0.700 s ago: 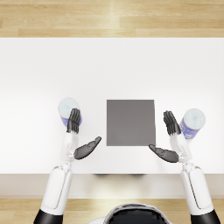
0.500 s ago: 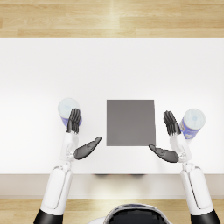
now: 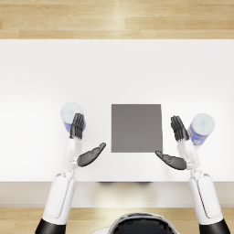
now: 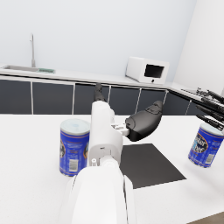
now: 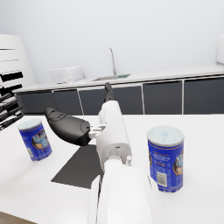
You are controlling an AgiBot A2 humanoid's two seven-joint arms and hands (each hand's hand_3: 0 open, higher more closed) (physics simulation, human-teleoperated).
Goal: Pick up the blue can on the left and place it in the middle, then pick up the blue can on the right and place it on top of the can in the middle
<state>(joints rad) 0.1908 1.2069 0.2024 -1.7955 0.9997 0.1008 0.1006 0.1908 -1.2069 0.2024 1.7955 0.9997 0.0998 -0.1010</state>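
Cans upright, lids sealed — left can (image 3: 70, 115) beside empty, spread left hand (image 3: 82, 141); right can (image 3: 201, 128) beside empty, spread right hand (image 3: 177, 145).

We note a white table (image 3: 119, 68) spanning the work area, with a wooden floor (image 3: 117, 18) visible beyond its far edge. In the wrist views we see a white countertop (image 4: 65, 75) above dark cabinet fronts (image 4: 52, 97) along the back wall. A white microwave (image 4: 147, 70) stands on this counter. A sink with a tall faucet (image 5: 113, 61) sits elsewhere on the same counter.
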